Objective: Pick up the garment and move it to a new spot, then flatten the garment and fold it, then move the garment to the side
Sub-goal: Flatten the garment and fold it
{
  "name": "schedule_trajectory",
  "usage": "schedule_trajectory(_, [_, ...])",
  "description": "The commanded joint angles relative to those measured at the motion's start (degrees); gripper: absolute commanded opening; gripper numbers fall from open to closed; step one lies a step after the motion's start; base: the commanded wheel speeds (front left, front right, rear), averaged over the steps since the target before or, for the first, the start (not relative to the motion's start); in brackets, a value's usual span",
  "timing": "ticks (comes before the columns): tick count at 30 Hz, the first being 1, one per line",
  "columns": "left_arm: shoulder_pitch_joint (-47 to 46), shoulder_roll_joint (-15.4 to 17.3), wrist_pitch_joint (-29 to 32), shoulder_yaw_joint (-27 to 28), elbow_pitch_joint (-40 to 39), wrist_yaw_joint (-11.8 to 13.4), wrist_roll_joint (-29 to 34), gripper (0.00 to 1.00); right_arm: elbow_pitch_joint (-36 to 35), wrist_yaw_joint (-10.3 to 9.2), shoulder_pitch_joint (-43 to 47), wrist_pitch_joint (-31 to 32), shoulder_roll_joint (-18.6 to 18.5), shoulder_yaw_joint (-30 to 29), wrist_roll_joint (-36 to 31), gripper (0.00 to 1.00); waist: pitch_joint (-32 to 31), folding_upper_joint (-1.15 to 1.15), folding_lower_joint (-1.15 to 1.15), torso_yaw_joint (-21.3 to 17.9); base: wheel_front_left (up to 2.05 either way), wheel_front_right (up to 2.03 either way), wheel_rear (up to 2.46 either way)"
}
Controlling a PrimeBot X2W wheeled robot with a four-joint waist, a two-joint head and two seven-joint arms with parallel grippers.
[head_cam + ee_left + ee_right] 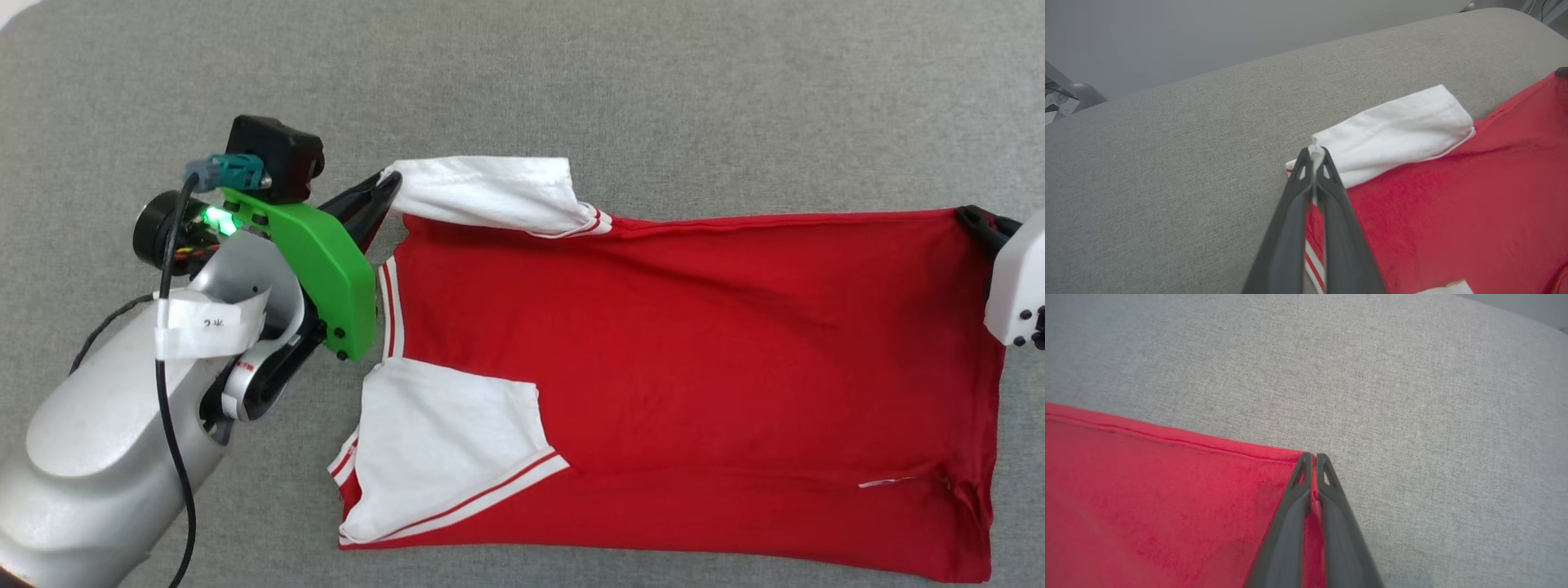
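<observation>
Big grey cushion [571, 73] under everything. Red shirt [694, 343] lies flat on it, pulled long between two grippers. White sleeve [1392, 126] lies just past left gripper [1314, 154] tips; jaws squeezed tight on its corner. Second white sleeve [441, 441] folded over red cloth, near that gripper's side. Right gripper [1314, 458] jaws pinched together on shirt's red bottom corner.
</observation>
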Motion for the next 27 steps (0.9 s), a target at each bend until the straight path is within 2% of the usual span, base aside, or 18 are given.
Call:
schedule_trajectory(1, [1.5,0.0,-0.6,0.1,0.3,0.3,-0.6,0.0,-0.7,0.0,1.1,-1.2,-0.3,-0.7,0.6,0.0,-3.1,0.0,0.0,-0.3,0.0,0.0,0.0])
schedule_trajectory(8, [6.3,0.5,-2.0,-0.3,0.0,1.1,-2.0,0.0,-4.2,0.0,7.5,-5.3,-0.9,-4.1,3.3,0.0,-7.2,0.0,0.0,0.3,0.0,0.0,0.0])
schedule_trajectory(15, [12.6,1.6,-3.3,-1.0,-2.2,3.0,-3.2,0.0,-9.0,0.0,16.5,-6.6,-0.6,-7.7,5.5,0.0,-10.4,0.0,0.0,0.8,0.0,0.0,0.0])
schedule_trajectory(21, [19.4,2.7,-4.0,-2.0,-4.6,5.1,-4.8,0.0,-14.4,0.0,25.3,-5.7,0.4,-10.1,8.2,0.0,-12.0,0.0,0.0,1.0,0.0,0.0,0.0])
schedule_trajectory(27, [24.1,3.2,-3.4,-4.6,-4.4,5.2,-5.3,0.0,-17.3,0.0,32.1,-3.1,0.1,-10.0,9.6,0.0,-12.2,0.0,0.0,1.0,0.0,0.0,0.0])
